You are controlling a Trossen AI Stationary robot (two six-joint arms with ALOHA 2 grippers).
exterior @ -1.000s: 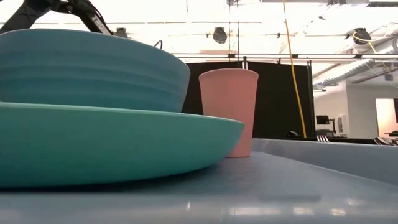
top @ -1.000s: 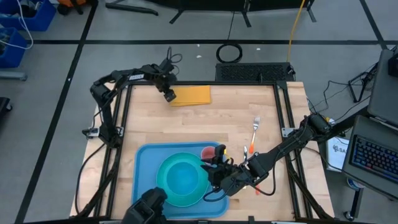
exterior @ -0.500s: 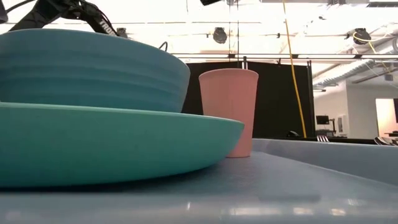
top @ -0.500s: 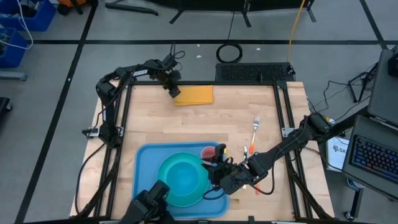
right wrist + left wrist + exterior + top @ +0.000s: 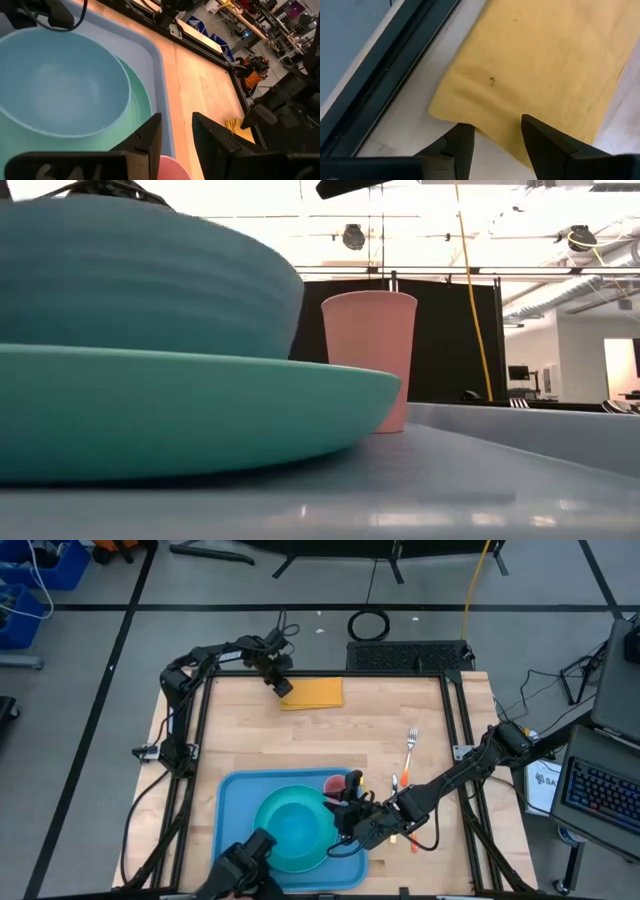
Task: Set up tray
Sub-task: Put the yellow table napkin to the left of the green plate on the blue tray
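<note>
One tray (image 5: 232,802) lies at the near edge of the table, already carrying a turquoise plate (image 5: 268,840) with a bowl (image 5: 298,823) on it and a pink cup (image 5: 333,783) at its far right corner. Judged by appearance, it is stiff, smooth moulded plastic, light when bare but heavier and prone to tip when loaded, so any hold belongs on the raised rim, not the slick floor. The right gripper (image 5: 172,134) hovers above the tray's right side near the cup, fingers slightly parted and empty. The left gripper (image 5: 495,134) sits at the far edge of the table, its fingers partly open and straddling the left edge of the orange napkin (image 5: 312,693), a soft, limp sheet; no firm pinch is visible. A fork (image 5: 410,747) lies on the bare wood, well apart from the tray.
</note>
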